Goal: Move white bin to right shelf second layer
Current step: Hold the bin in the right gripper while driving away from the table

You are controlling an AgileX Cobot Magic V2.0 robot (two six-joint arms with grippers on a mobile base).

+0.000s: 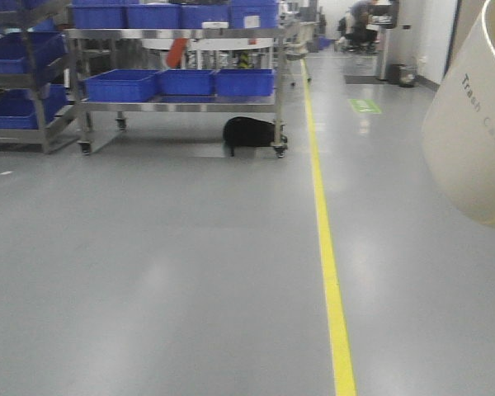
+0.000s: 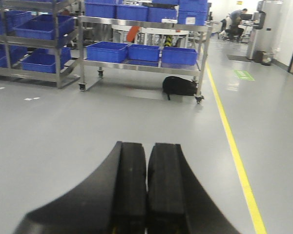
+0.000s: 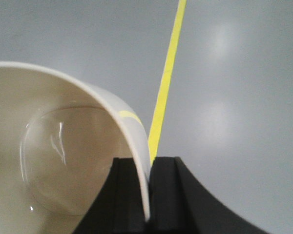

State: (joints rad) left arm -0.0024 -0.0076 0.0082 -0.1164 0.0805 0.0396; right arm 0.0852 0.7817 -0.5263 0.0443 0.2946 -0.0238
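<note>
**Up off the floor: white bin pinched by its wall in the right arm's grip**

Well, the white bin [image 1: 470, 124] hangs at the far right edge of the front view. It is tilted, its grey "Trash Can" lettering runs down the side, and only part of it is inside the picture. Beneath it is grey floor, on the right of the yellow line [image 1: 326, 247].

Over to the right wrist view: the right fingers [image 3: 158, 178] are clamped on the bin's thin wall, one black finger inside the tub and one outside. The cream rim curves away to the left, and the smooth rounded interior is wide open to the camera.

Across on the left wrist view, the left fingers [image 2: 154, 165] are pressed flat together with nothing between them, hovering above bare floor.

Ahead, a steel rack [image 1: 181, 105] on castors carries blue crates [image 1: 186, 82] on its levels. A black bag [image 1: 249, 132] lies on the floor under its right end, just beside a castor. A second rack [image 1: 25, 136] of blue crates stands to the left of it. Farther down the aisle, a green floor mark [image 1: 365, 106] sits right of the yellow line, and a seated person [image 1: 363, 25] shows far at the back.
</note>
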